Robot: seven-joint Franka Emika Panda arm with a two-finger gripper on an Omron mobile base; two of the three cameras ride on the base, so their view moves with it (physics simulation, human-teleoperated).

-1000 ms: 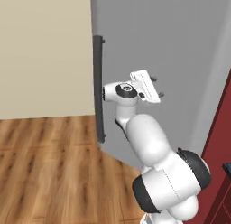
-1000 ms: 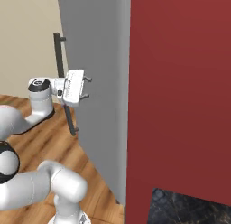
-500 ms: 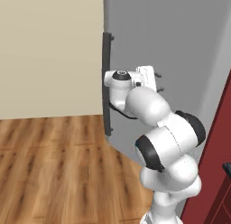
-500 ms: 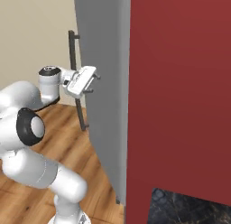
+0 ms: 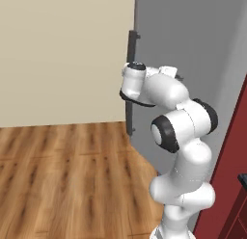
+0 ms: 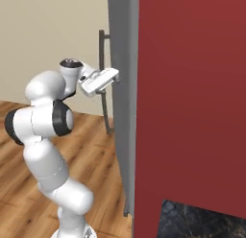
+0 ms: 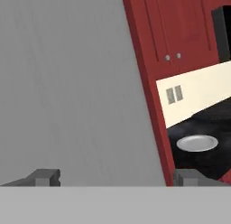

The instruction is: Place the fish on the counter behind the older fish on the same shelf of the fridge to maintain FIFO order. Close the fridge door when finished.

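Floor: warm brown wood planks (image 5: pixel 62 175) run out to my left, under a plain cream wall (image 5: pixel 62 55).
Cabinet: a tall dark red cabinet side (image 6: pixel 192 98) stands just right of the grey panel in the right base view; in the hand view it shows panelled fronts with two round silver knobs (image 7: pixel 173 56).
Counter: the counter (image 7: pixel 203 128) is a black marbled worktop seen past the red edge in the hand view, with a cream backsplash carrying a grey wall socket (image 7: pixel 174 95); a corner of it also shows low in the right base view.
Plate: a round white plate (image 7: pixel 197 142) lies flat on the counter; I cannot make out any fish on it or near it.
Fridge door: the fridge door (image 5: pixel 188 35) is a tall flat grey panel standing upright, its long axis vertical, its broad face turned toward me.
Handle: the long dark bar handle (image 5: pixel 130 84) runs straight up and down along the door's left edge, held off the face by short brackets.
My hand: my gripper (image 6: pixel 116 77) points at the grey face, just right of the handle and about halfway up the bar; whether the tips touch the panel I cannot tell.
Fingers: my fingertips (image 7: pixel 45 175) stand far apart at the bottom corners of the hand view, wide and holding nothing, with bare grey door between them.
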